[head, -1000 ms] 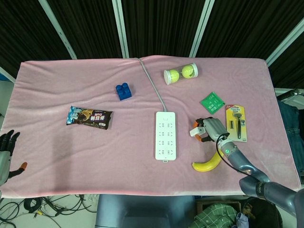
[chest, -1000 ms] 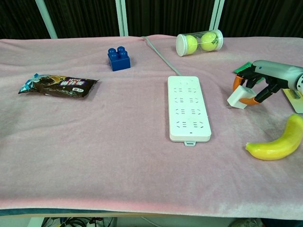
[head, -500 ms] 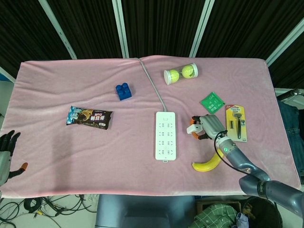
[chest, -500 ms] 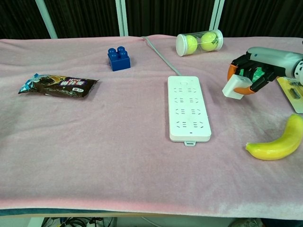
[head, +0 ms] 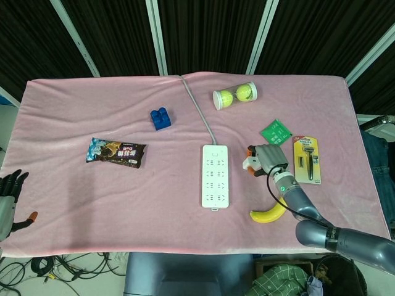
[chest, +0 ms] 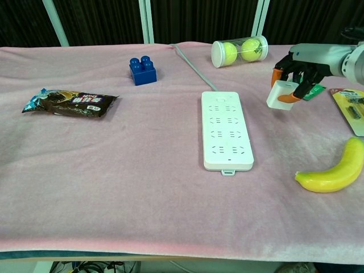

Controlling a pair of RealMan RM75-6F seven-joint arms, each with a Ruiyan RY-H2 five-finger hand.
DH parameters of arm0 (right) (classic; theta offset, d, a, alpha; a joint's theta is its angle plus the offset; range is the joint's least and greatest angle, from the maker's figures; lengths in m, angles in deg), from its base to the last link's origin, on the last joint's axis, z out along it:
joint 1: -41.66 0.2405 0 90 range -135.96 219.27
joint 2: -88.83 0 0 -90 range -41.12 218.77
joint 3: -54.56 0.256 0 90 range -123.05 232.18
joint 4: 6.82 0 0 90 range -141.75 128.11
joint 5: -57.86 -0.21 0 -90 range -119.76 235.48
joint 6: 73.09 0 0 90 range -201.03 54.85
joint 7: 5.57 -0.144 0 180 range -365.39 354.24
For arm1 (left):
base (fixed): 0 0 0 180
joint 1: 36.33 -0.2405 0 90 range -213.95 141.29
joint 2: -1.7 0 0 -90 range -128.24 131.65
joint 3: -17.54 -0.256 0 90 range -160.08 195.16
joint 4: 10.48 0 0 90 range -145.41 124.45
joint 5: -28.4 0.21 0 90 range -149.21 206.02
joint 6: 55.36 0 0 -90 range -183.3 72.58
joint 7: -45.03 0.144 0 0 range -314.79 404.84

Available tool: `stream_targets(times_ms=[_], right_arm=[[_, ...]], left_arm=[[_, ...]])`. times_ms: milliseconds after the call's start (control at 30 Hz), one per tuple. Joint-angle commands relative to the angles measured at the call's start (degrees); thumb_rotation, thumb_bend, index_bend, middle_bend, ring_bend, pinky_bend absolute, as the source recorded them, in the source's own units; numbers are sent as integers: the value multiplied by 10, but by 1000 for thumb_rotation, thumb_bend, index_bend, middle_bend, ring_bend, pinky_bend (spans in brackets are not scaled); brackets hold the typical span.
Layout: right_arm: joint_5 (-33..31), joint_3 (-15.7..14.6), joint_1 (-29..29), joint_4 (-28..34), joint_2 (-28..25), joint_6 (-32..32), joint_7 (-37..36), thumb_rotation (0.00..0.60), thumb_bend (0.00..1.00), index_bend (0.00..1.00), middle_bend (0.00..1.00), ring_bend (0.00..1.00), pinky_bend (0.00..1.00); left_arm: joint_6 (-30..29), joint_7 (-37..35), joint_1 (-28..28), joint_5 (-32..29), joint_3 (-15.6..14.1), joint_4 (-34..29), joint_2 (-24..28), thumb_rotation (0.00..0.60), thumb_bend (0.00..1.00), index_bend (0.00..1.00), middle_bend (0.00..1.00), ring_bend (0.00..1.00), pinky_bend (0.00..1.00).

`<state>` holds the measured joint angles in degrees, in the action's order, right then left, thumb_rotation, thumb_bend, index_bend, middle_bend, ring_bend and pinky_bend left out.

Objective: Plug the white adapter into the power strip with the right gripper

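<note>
- White adapter (chest: 280, 95): one, pinched in the right hand's (chest: 297, 73) orange-tipped fingers (chest: 286, 98), held above the cloth, right of the power strip (chest: 225, 130).
- Banana (chest: 333, 170): one, nearest edge.
- Left hand (head: 7, 196): one, fingers spread, holding nothing.
- Snack packet (chest: 70, 103): one.
- Razor pack (head: 307, 159): one.
- Blue brick (chest: 143, 70): one.
- Ball tube (chest: 239, 50): one, two balls inside.

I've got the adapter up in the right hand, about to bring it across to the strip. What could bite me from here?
1. The right hand pinches the white adapter only at its fingertips, so it could twist or drop on the way.
2. Its prongs aren't visible in either view, so alignment with the power strip sockets may be off.
3. The strip lies loose on the pink cloth; pressing down off-centre may slide it.
</note>
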<state>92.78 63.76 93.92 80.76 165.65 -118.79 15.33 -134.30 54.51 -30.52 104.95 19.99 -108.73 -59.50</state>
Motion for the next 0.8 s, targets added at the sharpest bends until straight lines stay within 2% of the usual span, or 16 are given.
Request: stream_targets(times_ms=[33, 267, 800], right_arm=[[-117, 2, 56, 74, 14, -92, 109, 600, 356, 702, 648, 644, 527], [-142, 8, 71, 96, 32, -122, 137, 600, 355, 705, 648, 654, 539], [-120, 6, 70, 86, 61, -129, 142, 600, 357, 709, 649, 654, 539]], left_arm=[[1, -1, 0, -1, 0, -1, 1, 600, 243, 8, 0, 0, 0], [0, -3, 0, -2, 1, -1, 1, 600, 244, 8, 0, 0, 0], [-2, -2, 0, -3, 1, 0, 0, 600, 244, 8, 0, 0, 0]])
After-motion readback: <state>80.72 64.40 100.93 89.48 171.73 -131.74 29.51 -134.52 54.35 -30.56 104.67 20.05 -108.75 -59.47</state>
